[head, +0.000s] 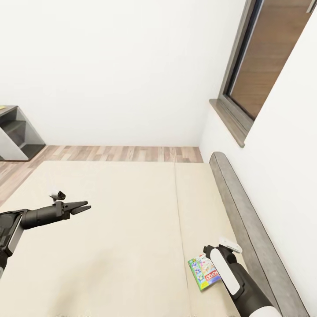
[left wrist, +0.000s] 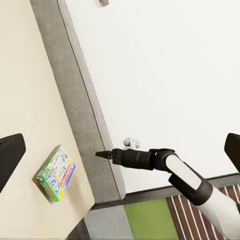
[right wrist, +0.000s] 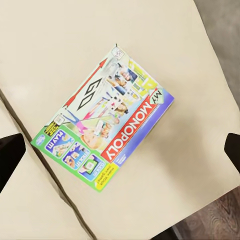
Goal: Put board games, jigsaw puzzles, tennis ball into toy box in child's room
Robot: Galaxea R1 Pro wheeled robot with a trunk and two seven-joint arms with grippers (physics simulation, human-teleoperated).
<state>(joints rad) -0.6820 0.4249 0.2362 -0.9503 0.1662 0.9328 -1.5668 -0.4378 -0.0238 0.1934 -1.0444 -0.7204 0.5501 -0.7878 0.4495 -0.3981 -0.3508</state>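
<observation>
Bed (head: 110, 237): beige mattress, grey headboard (head: 246, 220) along the wall. Game box (right wrist: 105, 132) lies flat on the mattress near the headboard, beside the seam. Printed card, likely light and stiff, slick faces; lying flush, so best pinched across a short edge or nudged to lift a side. Right gripper (right wrist: 120, 150) hovers straight above the box, fingers spread wide, nothing held. Left gripper (head: 81, 206) reaches level over the mattress, well apart; jaw state unclear.

Beige bed (head: 110, 229), grey headboard (head: 246, 220), white-green-blue board game (right wrist: 107, 132) (red MONOPOLY stripe), 2 black-fingered pincers.
</observation>
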